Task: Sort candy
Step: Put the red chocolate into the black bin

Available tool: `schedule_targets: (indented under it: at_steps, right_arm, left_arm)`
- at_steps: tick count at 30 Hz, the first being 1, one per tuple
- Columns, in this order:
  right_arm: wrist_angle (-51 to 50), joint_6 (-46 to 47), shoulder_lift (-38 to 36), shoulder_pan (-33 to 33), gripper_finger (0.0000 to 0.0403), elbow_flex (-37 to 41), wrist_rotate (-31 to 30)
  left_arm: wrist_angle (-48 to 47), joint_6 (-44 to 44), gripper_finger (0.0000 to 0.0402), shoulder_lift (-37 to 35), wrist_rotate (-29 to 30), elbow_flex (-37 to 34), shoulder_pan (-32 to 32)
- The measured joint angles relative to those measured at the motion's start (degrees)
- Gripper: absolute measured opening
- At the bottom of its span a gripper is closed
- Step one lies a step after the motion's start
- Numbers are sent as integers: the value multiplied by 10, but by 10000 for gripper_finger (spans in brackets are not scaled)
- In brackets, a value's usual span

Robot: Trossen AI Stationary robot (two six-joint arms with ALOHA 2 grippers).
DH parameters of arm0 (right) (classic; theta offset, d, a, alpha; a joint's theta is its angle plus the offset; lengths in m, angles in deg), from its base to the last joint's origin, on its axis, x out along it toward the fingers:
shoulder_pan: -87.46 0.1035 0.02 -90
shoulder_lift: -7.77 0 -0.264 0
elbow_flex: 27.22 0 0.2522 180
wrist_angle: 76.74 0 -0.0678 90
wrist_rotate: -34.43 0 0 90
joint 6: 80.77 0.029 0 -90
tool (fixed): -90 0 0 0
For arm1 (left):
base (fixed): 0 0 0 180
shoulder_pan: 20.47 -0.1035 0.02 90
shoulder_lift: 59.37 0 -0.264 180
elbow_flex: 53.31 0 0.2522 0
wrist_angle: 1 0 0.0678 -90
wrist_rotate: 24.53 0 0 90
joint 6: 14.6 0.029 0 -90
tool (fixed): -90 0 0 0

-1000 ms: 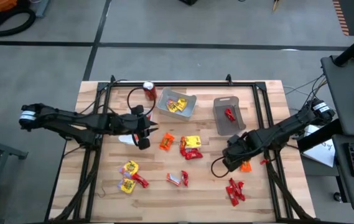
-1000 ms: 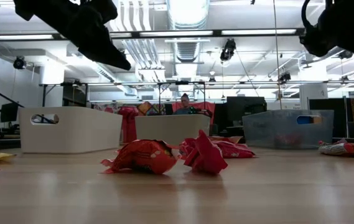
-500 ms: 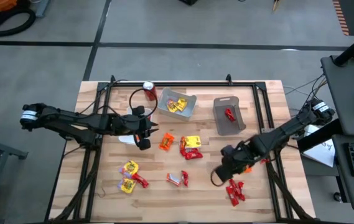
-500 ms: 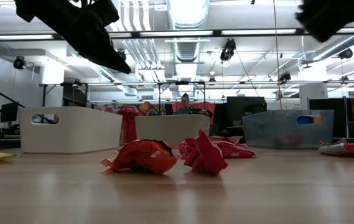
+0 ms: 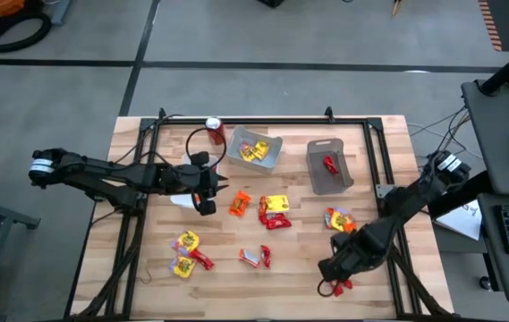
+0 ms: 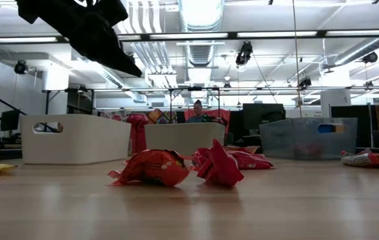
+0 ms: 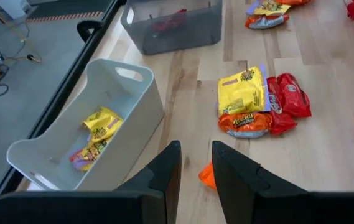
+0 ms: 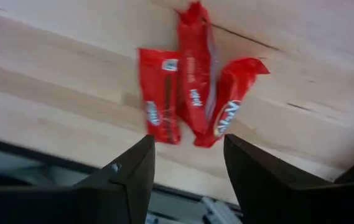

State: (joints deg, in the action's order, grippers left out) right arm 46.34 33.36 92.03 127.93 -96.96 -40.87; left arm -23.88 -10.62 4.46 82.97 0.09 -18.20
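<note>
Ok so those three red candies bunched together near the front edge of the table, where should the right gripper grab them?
Come straight down with the right gripper, open, onto the red candies. Close across the middle wrapper, where the three lie side by side and overlap, rather than on the splayed ends. They lie flat on the table, so a grip from the side would likely slide off.

Right pincer (image 5: 330, 273) hovers over red candy (image 5: 337, 286) near the table's (image 5: 290, 277) front edge.

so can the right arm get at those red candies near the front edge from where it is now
Probably yes. The right gripper hangs just over the three red candies near the table's front edge, jaws open and straddling them in the wrist view. Nothing lies between the jaws and the wrappers; the orange and yellow candy sits well aside.
</note>
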Motion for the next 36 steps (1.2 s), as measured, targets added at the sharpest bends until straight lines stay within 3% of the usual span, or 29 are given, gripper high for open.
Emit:
schedule_targets:
  at_steps: [6,18,26,36]
  right_arm:
    - [-16,-7,30,-2,174,9,-3]
    - [1,-15,21,-2,155,74,-10]
    - [33,-16,21,-2,111,92,-12]
    - [31,-26,20,-2,18,93,-13]
  left_arm:
    - [1,-1,75,0,0,0,0]
    - [1,-13,75,0,0,0,0]
    - [1,-15,75,0,0,0,0]
    - [1,-15,75,0,0,0,0]
